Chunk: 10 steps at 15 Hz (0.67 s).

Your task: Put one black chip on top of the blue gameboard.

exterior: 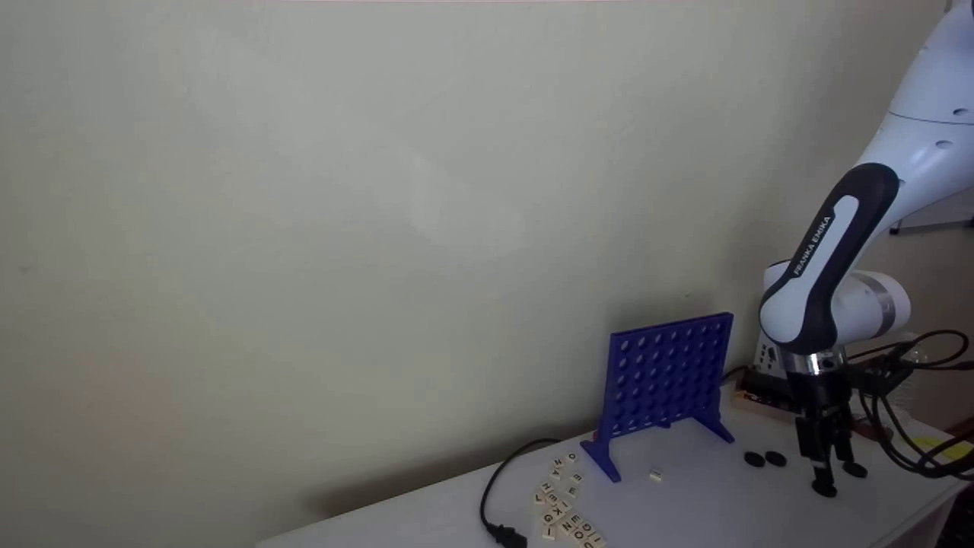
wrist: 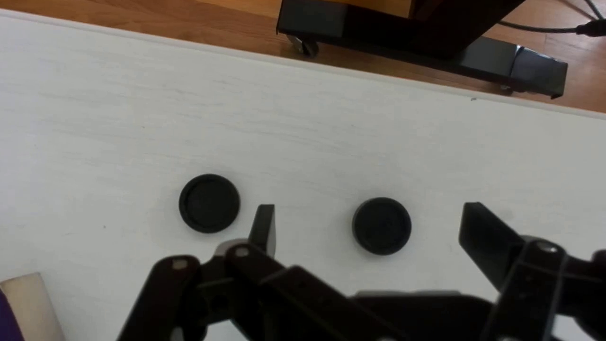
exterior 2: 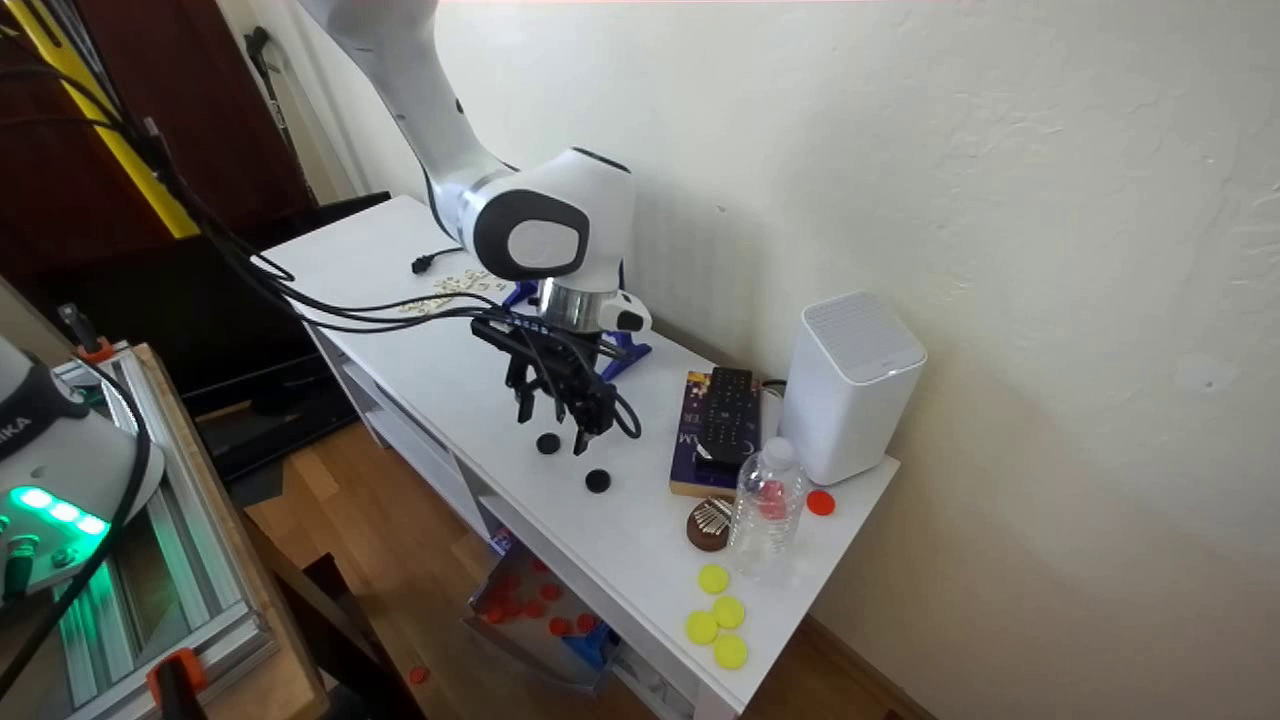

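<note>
1. A gripper hangs over a white table, pointing down, its fingers spread wide with nothing held.
2. In the wrist view, a black chip lies flat on the table between the two fingers, a little nearer the right one and apart from both. How high they hang above it is hard to tell.
3. A second chip lies just left of the left finger, outside the gap.
4. The black chip between the fingers is round, with no long axis to match; the next move probably calls for a straight descent and a squeeze from both sides.
5. In an exterior view, the blue board stands upright near the wall, left of the gripper, farther back and well apart. Its long axis runs roughly along the wall, its top well above the black chip; the carry would likely go up, then left.
</note>
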Tool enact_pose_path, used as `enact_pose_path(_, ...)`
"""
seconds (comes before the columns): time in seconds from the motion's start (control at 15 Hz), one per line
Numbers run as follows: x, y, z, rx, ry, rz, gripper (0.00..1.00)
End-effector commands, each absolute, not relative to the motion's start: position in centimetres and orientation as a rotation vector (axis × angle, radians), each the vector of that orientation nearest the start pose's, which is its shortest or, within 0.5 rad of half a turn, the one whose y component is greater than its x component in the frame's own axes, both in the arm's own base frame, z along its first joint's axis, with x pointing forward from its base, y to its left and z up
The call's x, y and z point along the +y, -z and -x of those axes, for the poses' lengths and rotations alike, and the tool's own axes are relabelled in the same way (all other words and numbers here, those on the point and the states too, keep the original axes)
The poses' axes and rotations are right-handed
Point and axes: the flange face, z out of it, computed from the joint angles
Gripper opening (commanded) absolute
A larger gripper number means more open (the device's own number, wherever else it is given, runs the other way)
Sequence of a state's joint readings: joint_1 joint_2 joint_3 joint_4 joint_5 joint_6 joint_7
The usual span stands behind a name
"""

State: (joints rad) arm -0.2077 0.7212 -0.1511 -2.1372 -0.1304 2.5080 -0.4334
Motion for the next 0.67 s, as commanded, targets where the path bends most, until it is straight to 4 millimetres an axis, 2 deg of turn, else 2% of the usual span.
enact_pose_path(0.0, -18.29, -3.2, -47.57, -0.327, -0.611, 3.082, 1.0)
enact_pose_path(0.27, -17.88, -2.65, -47.79, -0.319, -0.615, 3.076, 1.0)
enact_pose_path(0.4, -17.7, -2.42, -47.94, -0.318, -0.616, 3.077, 0.95)
enact_pose_path(0.47, -17.59, -2.32, -47.98, -0.319, -0.617, 3.078, 0.92)
enact_pose_path(0.53, -17.53, -2.27, -48.05, -0.321, -0.615, 3.078, 0.73)
enact_pose_path(0.6, -17.49, -2.2, -48.12, -0.32, -0.614, 3.079, 0.69)
